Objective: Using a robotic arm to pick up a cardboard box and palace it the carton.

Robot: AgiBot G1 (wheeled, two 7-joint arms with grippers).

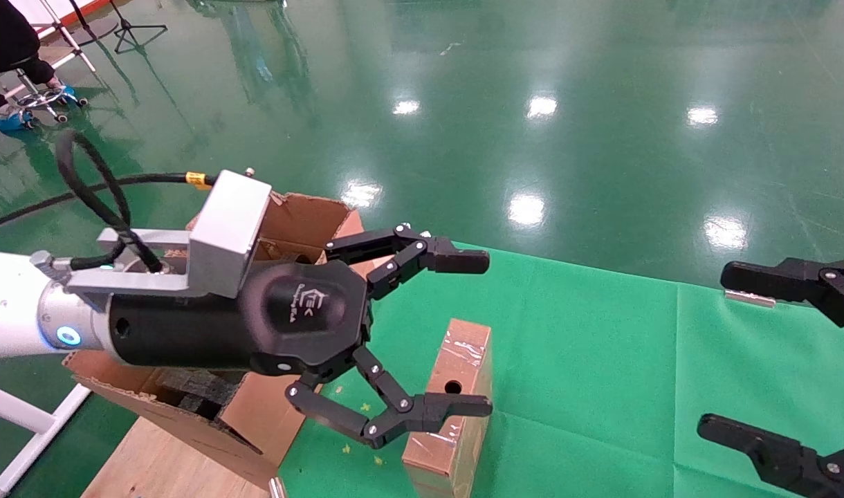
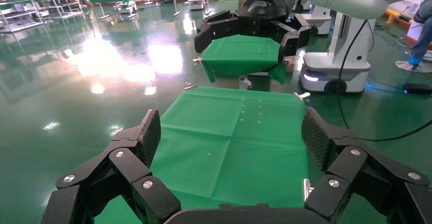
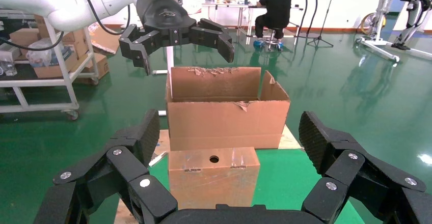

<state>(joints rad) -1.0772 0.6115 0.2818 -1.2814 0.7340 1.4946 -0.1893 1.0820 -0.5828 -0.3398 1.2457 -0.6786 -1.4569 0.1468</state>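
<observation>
Over on the left, the carton (image 1: 294, 221) stands at the table's left end, flaps up and ragged along the top edge, dark foam blocks (image 1: 197, 391) showing inside its near corner. Much of it is hidden behind the robotic arm (image 1: 21, 311), which reaches in from the left edge, white sleeve, blue light ring, silver wrist block and a black cable looping up behind.

At the end of that arm, the left gripper (image 1: 488, 333) hangs above the table with its fingers spread wide, one fingertip high, one low, nothing between them. The lower fingertip (image 1: 463, 404) crosses in front of the box's top, near the round hole; whether it touches cannot be told from the head view. In the right wrist view this gripper (image 3: 186, 43) sits clearly higher than the carton (image 3: 224, 117) and holds nothing.

Next, the box (image 1: 453, 404): slim, brown, shiny with tape, standing on the green cloth (image 1: 602, 360) just right of the carton. The right wrist view shows the box (image 3: 214, 178) directly in front of the carton, hole facing up.

The left wrist view looks along the green cloth (image 2: 229, 142), with its own fingertips (image 2: 150, 135) well apart at either side.

Far right now, the right gripper (image 1: 712, 349) pokes in from the edge, fingers also spread wide and empty, well apart from the box. From the left wrist view it (image 2: 244, 46) hovers beyond the cloth's far end.
</observation>
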